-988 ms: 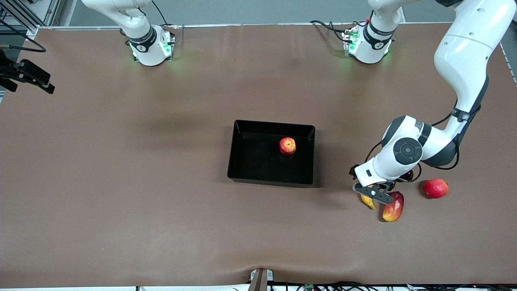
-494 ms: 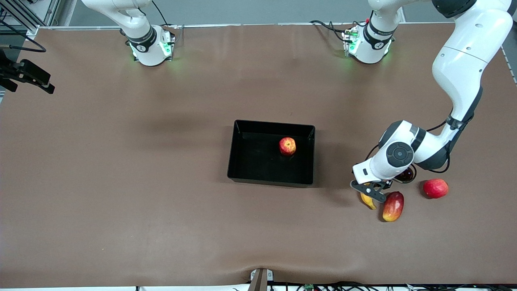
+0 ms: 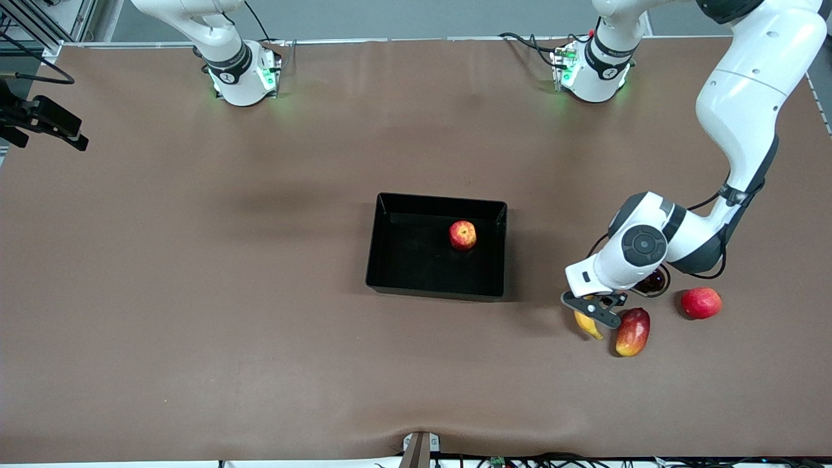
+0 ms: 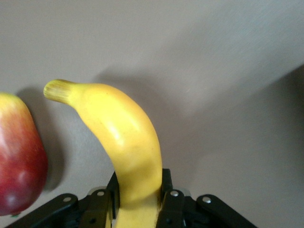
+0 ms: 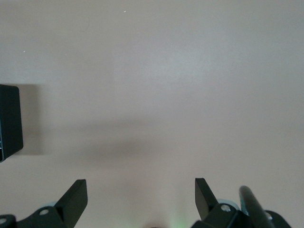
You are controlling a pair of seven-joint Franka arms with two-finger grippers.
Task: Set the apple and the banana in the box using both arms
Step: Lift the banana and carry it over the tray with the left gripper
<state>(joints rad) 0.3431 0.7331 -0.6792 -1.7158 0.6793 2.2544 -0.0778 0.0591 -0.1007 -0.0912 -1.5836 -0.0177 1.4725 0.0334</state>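
While the apple (image 3: 462,234) sits inside the box (image 3: 389,257), near the wall toward the left arm's end, the other fruits lie in a cluster on the brown table (image 3: 195,292) toward the left arm's end, well apart from the box. Nearest the banana (image 3: 587,322) is an oblong red-and-yellow mango (image 3: 632,331), just beside it and almost touching in the front view; the left wrist view shows the mango (image 4: 19,156) with a narrow strip of table between it and the banana (image 4: 121,133). A plain red round fruit (image 3: 701,303) lies toward the table's edge from the mango, and a dark round object (image 3: 652,281) shows partly under the left arm's wrist.

Reaching from its base at the table's upper edge, the left arm bends down sharply at the elbow, its wrist low over the fruit cluster. Its left gripper (image 3: 597,309) is down at the banana, and the left wrist view shows its fingers (image 4: 166,190) pressed against both sides of the banana's middle, clamped on it, with the stem end curving away. Whether the banana has left the table cannot be told.

Off at the right arm's end, the right arm waits, raised; its right gripper (image 5: 141,197) hangs over bare table with fingers (image 5: 76,199) spread wide apart, holding nothing, a corner of the box (image 5: 9,121) at the frame's edge.
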